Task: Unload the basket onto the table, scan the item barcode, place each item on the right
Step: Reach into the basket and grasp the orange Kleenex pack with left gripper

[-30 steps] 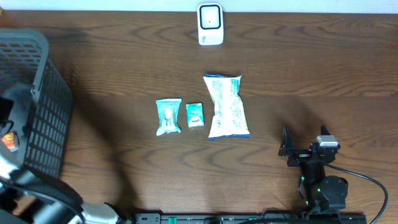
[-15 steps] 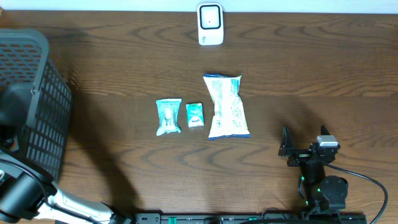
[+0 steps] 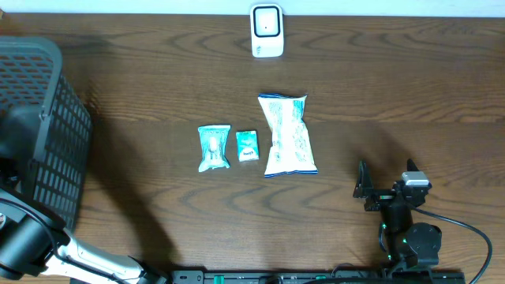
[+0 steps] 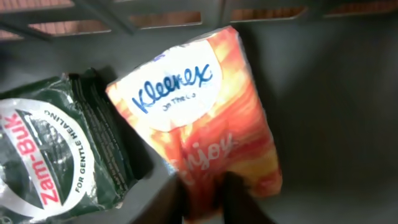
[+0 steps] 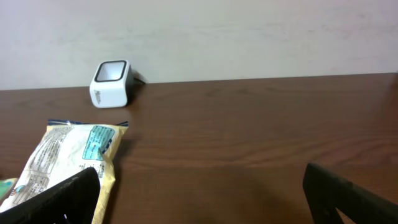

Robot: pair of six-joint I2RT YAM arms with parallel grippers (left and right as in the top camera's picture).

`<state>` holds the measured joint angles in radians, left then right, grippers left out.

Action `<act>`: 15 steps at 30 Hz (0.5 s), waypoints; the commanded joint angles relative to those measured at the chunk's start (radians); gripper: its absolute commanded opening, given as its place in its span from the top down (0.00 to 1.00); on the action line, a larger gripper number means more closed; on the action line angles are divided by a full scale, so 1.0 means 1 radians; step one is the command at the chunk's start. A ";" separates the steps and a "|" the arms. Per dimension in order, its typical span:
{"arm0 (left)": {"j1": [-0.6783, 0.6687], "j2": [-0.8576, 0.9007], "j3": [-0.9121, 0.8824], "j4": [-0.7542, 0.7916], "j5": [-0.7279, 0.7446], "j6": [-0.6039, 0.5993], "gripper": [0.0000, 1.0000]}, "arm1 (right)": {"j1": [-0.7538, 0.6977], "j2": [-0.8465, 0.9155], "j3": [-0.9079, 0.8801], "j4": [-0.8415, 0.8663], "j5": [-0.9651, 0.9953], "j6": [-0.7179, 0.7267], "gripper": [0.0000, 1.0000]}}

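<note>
Two left jaws pinching Kleenex pack (image 4: 202, 118) edge inside basket (image 4: 329, 93), right jaws spread wide

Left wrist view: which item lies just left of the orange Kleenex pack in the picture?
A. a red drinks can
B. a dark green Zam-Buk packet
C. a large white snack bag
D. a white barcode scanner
B: the dark green Zam-Buk packet lies right beside the Kleenex pack, both inside the grey basket.

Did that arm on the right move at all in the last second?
No. The right gripper stays put, jaws open, in the same spot just right of and below the lower corner of the white snack bag.
</note>
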<state>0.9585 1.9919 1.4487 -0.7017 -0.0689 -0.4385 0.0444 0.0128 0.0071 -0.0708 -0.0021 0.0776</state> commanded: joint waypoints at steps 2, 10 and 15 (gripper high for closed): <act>0.002 0.032 -0.005 -0.024 -0.022 0.008 0.92 | 0.010 -0.002 -0.002 -0.004 -0.001 -0.012 0.01; 0.002 -0.114 -0.004 -0.021 0.036 0.007 0.93 | 0.010 -0.002 -0.002 -0.004 -0.001 -0.012 0.01; 0.000 -0.297 -0.005 -0.007 0.071 -0.061 0.93 | 0.010 -0.002 -0.002 -0.004 -0.001 -0.012 0.01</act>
<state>0.9585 1.8431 1.4425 -0.7166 -0.0288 -0.4450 0.0444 0.0128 0.0071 -0.0708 -0.0021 0.0776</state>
